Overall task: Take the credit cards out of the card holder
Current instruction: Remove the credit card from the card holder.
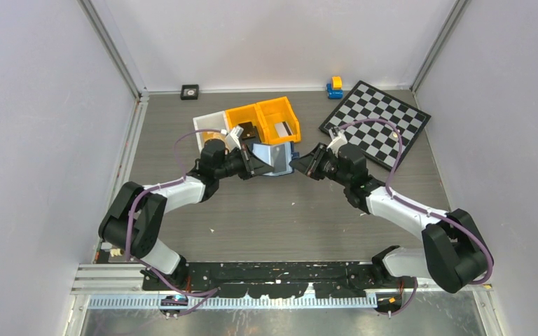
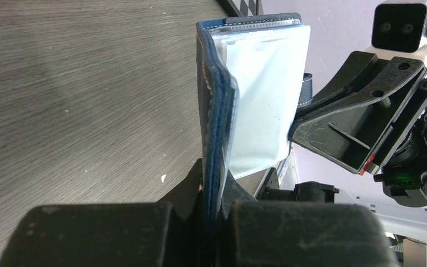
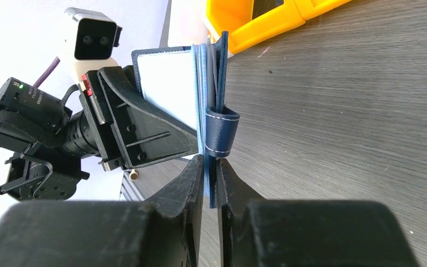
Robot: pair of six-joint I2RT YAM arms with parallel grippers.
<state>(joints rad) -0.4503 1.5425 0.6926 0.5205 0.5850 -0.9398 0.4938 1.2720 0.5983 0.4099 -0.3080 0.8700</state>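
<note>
**A:** Starting with the overhead view, where is the card holder sitting?

**B:** The card holder (image 1: 274, 159) is hanging opened out just above the centre of the frame, seemingly raised off the bench (image 1: 287, 217) and just below the orange bins (image 1: 270, 115). The left gripper (image 1: 252, 165) is holding its left side, and the right gripper (image 1: 305, 165) is meeting its right side.

**A:** Are any credit cards lying out?

**B:** None is showing on the bench. A dark shape and a pale, card-like one are sitting in the orange bins, but I cannot tell what they are.

**A:** What is the left wrist view giving you?

**B:** The left gripper is clamping tight on the navy cover's edge at bottom centre. The pale blue-grey pocket panel is facing right, and the right gripper's black finger is touching it at mid-right. No card edge is poking out of the pockets, as far as I can tell.

**A:** And the right wrist view?

**B:** At lower centre, the right gripper is pinching a navy leaf just under the snap tab (image 3: 222, 130), with its fingers lying close against both faces. The pale inside is showing at upper centre, again with no card visible.

**A:** So how far along are we?

**B:** I am judging it early. The holder is open and held from both sides, and drawing the cards out is what is remaining.
</note>
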